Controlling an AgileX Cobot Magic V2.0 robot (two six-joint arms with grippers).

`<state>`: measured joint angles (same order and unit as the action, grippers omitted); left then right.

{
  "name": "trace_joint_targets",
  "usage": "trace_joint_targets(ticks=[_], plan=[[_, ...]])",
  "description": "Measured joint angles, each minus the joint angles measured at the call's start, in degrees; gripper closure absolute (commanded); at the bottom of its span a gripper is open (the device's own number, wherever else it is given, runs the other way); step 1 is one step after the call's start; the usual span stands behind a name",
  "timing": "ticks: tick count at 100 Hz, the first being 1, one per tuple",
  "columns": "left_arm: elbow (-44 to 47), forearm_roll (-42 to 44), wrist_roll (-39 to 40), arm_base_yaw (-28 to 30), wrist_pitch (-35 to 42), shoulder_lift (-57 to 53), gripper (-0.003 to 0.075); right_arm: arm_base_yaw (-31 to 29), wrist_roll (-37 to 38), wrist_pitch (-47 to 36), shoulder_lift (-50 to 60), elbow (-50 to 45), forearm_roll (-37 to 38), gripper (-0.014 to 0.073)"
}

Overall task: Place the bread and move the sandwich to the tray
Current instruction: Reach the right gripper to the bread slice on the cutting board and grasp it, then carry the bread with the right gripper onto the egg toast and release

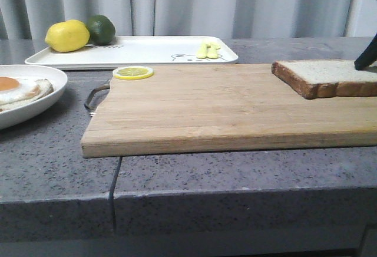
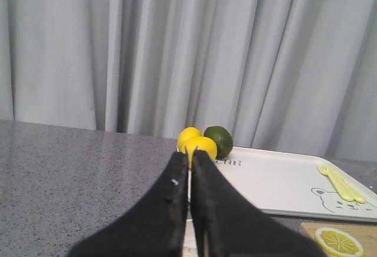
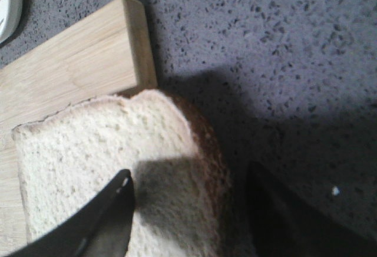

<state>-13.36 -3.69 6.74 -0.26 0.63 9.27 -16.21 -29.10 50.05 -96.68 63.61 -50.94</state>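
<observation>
The bread (image 1: 327,76) lies flat on the right end of the wooden cutting board (image 1: 206,106). My right gripper (image 3: 191,180) is open just above it, one finger over the crumb, the other beyond the crusted edge of the bread (image 3: 100,157). Only its black tip (image 1: 366,56) shows in the front view. The fried egg (image 1: 17,87) lies on the round white plate (image 1: 35,101) at the left edge. The white tray (image 1: 141,50) stands behind the board. My left gripper (image 2: 190,157) is shut and empty, pointing toward the tray (image 2: 277,180).
A lemon (image 1: 67,35) and a lime (image 1: 101,28) sit on the tray's left end, a yellow fork (image 1: 207,50) on its right. A lemon slice (image 1: 133,72) lies on the board's far left corner. A metal handle (image 1: 94,96) sticks out toward the plate.
</observation>
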Motion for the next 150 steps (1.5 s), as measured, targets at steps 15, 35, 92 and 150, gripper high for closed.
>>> trace_joint_targets(ticks=[15, 35, 92, 150], plan=[[0.0, 0.0, 0.0, 0.0, 0.0, 0.0, 0.0740, 0.0, -0.2, 0.8, -0.2, 0.2, -0.8, 0.0540], [0.0, 0.0, 0.0, 0.0, 0.0, 0.0, 0.0740, -0.4, -0.2, 2.9, -0.2, 0.7, -1.3, 0.0655], [0.0, 0.0, 0.0, 0.0, 0.0, 0.0, 0.0740, 10.7, -1.4, 8.3, 6.0, 4.8, -15.5, 0.0655], [0.0, 0.0, 0.0, 0.0, 0.0, 0.0, 0.0740, 46.4, -8.1, -11.1, -5.6, 8.6, -41.8, 0.0655]])
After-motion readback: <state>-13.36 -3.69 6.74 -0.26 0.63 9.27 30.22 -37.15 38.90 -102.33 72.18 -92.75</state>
